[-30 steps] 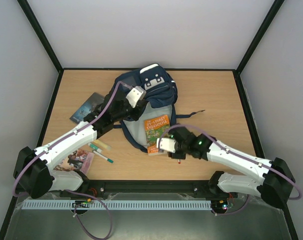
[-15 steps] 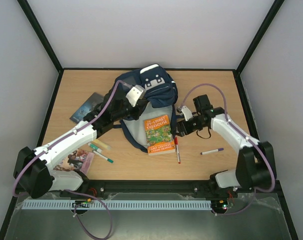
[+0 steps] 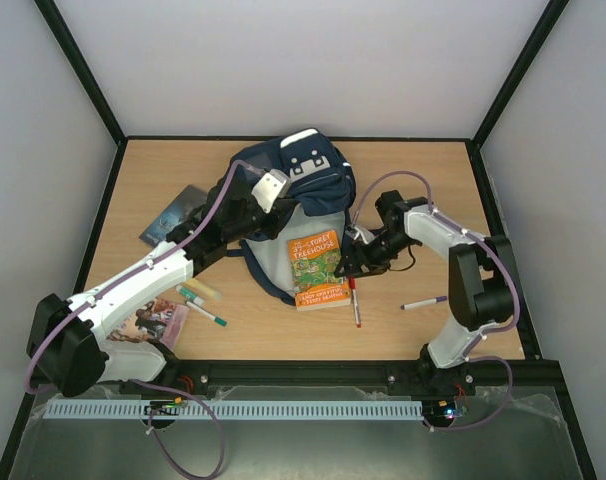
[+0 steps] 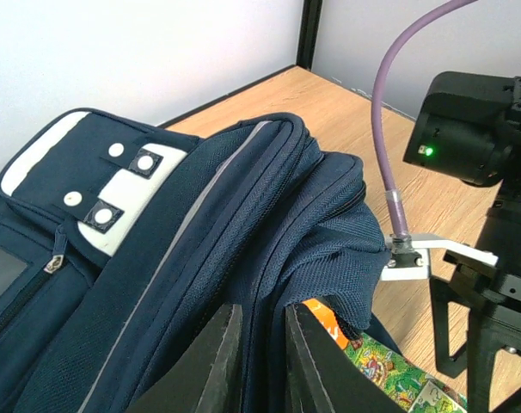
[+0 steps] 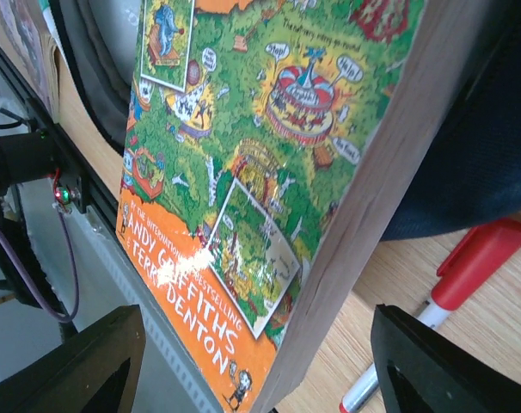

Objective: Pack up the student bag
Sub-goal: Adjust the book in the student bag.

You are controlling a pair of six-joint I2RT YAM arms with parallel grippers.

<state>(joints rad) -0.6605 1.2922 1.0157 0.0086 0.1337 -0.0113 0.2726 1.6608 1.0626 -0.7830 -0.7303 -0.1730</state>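
Note:
The navy student bag (image 3: 301, 178) lies at the table's middle back, its mouth towards me. My left gripper (image 3: 260, 222) is shut on the fabric edge of the bag's opening (image 4: 269, 292) and holds it up; the cloth sits between both fingers (image 4: 216, 366). A green and orange paperback (image 3: 318, 268) lies on the bag's pale lining, its top edge under the raised flap (image 4: 389, 366). My right gripper (image 3: 351, 262) is open at the book's right edge. In the right wrist view the book's lower corner (image 5: 243, 189) sits between the wide-apart fingers (image 5: 80, 366).
A red marker (image 3: 355, 300) lies just right of the book, also in the right wrist view (image 5: 454, 288). A purple marker (image 3: 423, 301) lies further right. At the left are a dark book (image 3: 175, 213), green markers (image 3: 199, 302) and another book (image 3: 155, 320).
My right arm has swung from the front of the table out to the right, then its gripper came in to the book's right edge. The left arm has not moved.

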